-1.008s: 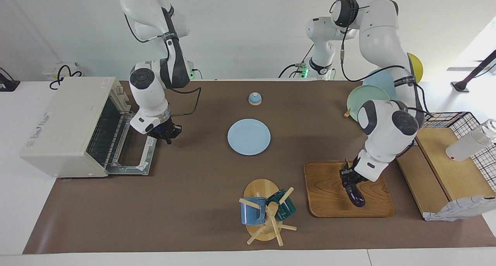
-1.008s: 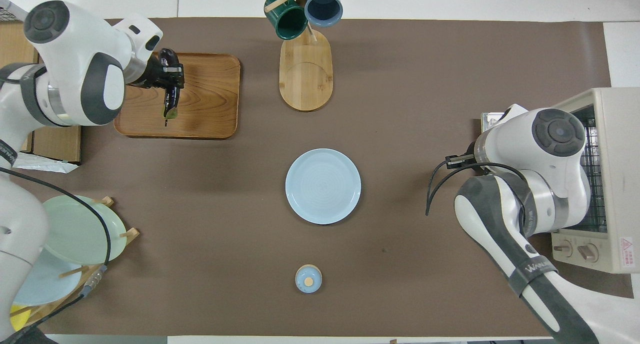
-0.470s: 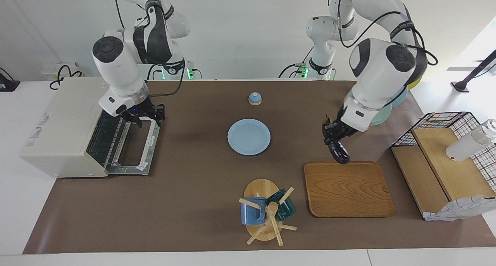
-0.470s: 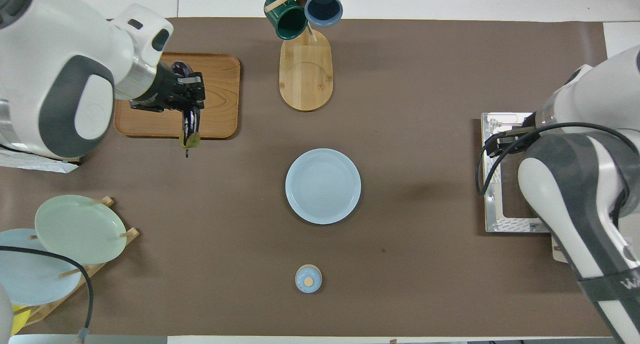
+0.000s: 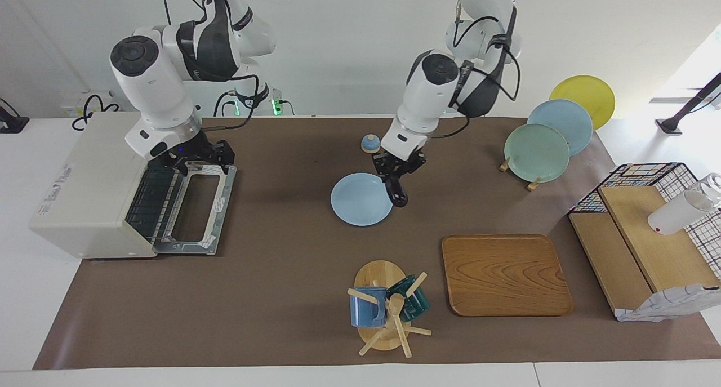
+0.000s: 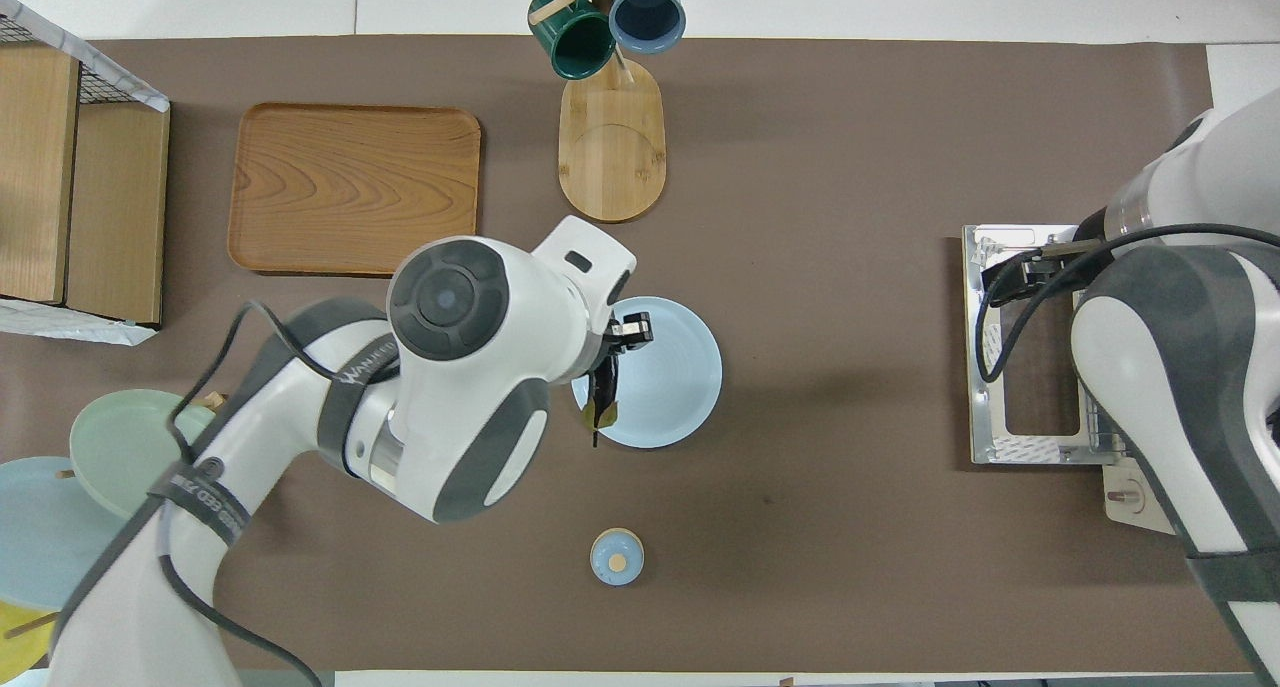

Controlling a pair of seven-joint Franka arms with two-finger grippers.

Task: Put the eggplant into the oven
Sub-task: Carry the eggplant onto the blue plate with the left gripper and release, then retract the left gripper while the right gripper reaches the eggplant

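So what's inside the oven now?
The oven stands with its door dropped open. Only its wire rack shows inside, with no food on it. The deeper part is hidden by the oven's own top.

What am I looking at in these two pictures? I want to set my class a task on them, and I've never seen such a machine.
These are two white robot arms at a brown table. One picture faces them from across the table; the other looks down from above their own end.

The left end effector is shut on a slim dark purple eggplant, which hangs over the round pale blue plate in the middle. The right end effector is open, above the outer end of the dropped door of the boxy cream-white toaster oven.

Also on the table: a bare wooden tray, a wooden mug stand with a blue and a green mug, a small blue bell and a rack of plates.
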